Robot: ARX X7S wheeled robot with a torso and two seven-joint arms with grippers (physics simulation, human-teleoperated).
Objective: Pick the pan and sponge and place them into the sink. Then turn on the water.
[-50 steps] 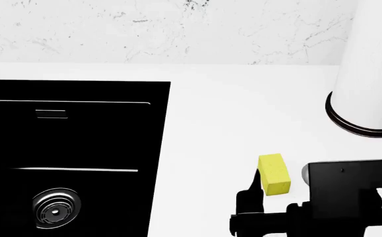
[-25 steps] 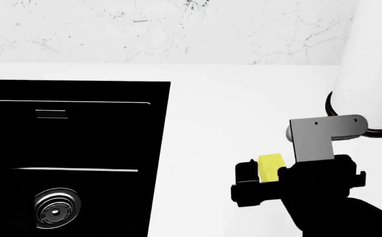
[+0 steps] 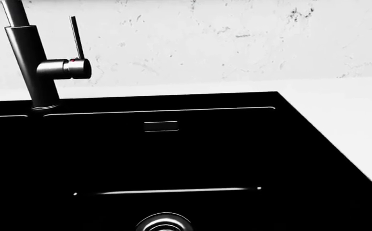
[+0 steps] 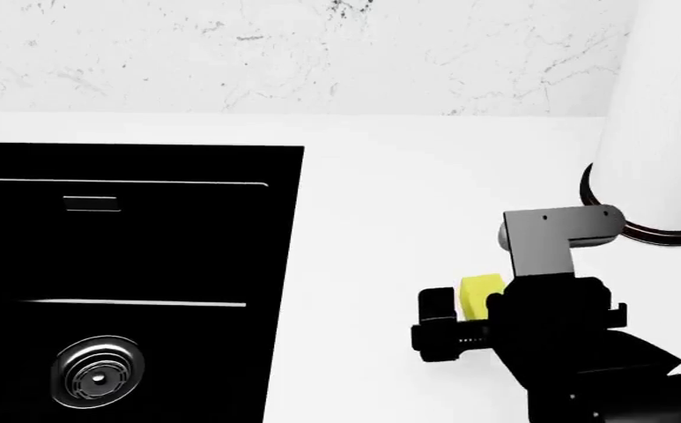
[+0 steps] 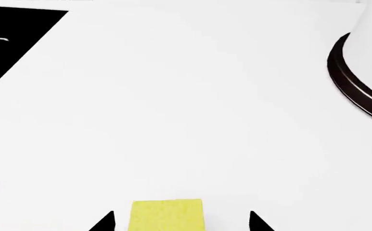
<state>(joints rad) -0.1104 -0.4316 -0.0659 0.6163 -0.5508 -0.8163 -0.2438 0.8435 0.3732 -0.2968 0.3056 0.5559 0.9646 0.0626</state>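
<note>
The yellow sponge (image 4: 479, 293) lies on the white counter to the right of the black sink (image 4: 199, 167). My right gripper (image 4: 463, 322) is open and hangs over the sponge's near end, hiding part of it. In the right wrist view the sponge (image 5: 166, 214) sits between the two black fingertips (image 5: 105, 223), with a gap on each side. The black faucet (image 3: 28, 57) with its thin lever (image 3: 76, 38) stands behind the sink (image 3: 288, 125). No water flows. The pan is out of view. My left gripper's jaws do not show.
A tall white cylinder with a dark ring at its base (image 4: 640, 231) stands on the counter at the right, behind my right arm; it also shows in the right wrist view (image 5: 356, 86). A steel drain (image 4: 97, 373) lies in the near basin. A marble wall runs along the back.
My right arm has swung down and forward, bringing the open gripper from just in front of the sponge to over it. The sponge has not moved.
</note>
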